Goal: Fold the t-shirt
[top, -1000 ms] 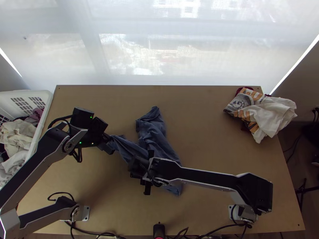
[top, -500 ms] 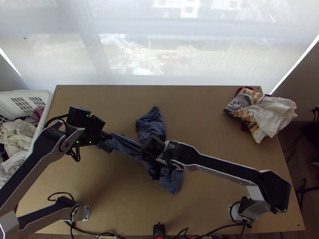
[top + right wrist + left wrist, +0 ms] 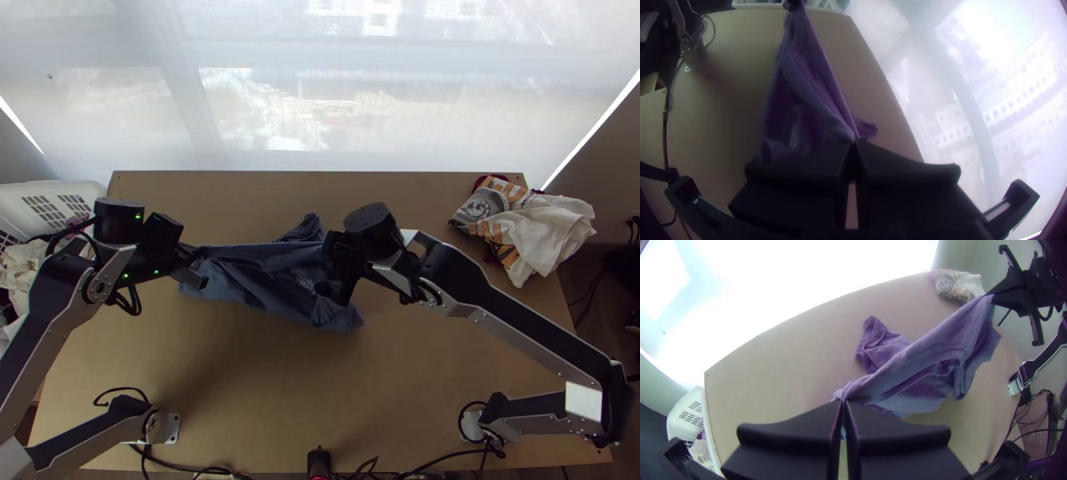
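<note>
Top view: left hand (image 3: 192,270) and right hand (image 3: 338,268) face each other over the surface (image 3: 432,384), the t-shirt (image 3: 260,276) stretched between. Left wrist view: left hand (image 3: 845,402) clamped on bunched shirt. Right wrist view: right hand (image 3: 855,142) clamped likewise.

T-shirt (image 3: 248,276), centre: cloth, matt, soft-looking, wrinkled; tabletop (image 3: 400,416) beneath: light wood, smooth, low sheen. Basket (image 3: 94,192), far left: white plastic, smooth, with slotted walls; garment pile (image 3: 552,232), far right: matt cloth, crumpled, part of it printed. Arm links (image 3: 532,353), left and right: smooth silver-grey edging, metallic in look, around matt black faces.
</note>
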